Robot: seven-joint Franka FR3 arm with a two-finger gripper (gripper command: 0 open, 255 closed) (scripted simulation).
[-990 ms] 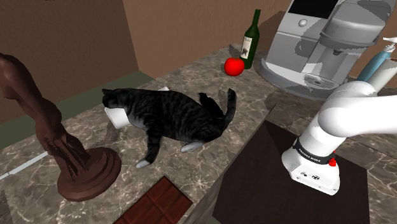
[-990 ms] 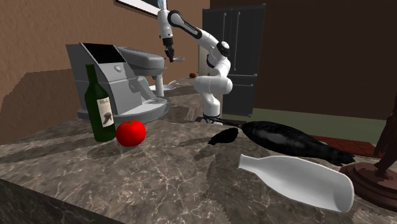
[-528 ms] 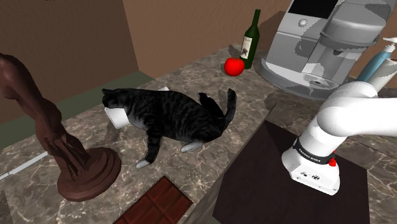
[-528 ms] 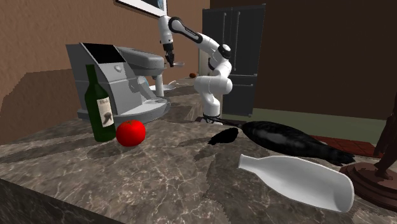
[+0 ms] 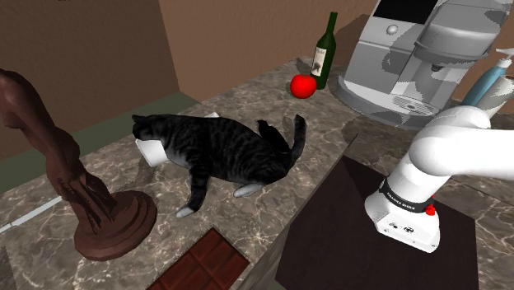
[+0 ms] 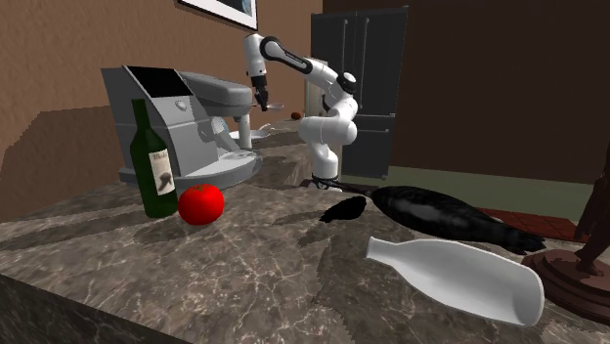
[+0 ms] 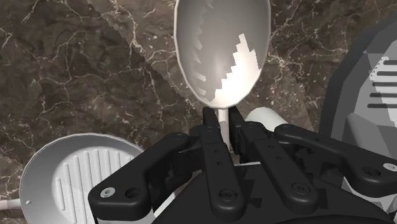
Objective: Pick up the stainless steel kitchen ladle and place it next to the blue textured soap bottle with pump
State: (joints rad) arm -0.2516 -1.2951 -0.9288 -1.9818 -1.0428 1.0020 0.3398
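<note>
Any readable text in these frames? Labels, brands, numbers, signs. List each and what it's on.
Nothing can be read outright.
Wine bottle label: a script word above a small picture, too small to read.
Black band on the arm's base: white lettering, too blurred to read.
Ladle: no marks.

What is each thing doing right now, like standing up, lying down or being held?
Shiny grey ladle: held, off the counter.
Black gripper: shut on the ladle.
Green wine bottle: upright.
White bottle: lying on its side.
Grey striped cat: lying down.
Blue pump bottle: upright.
</note>
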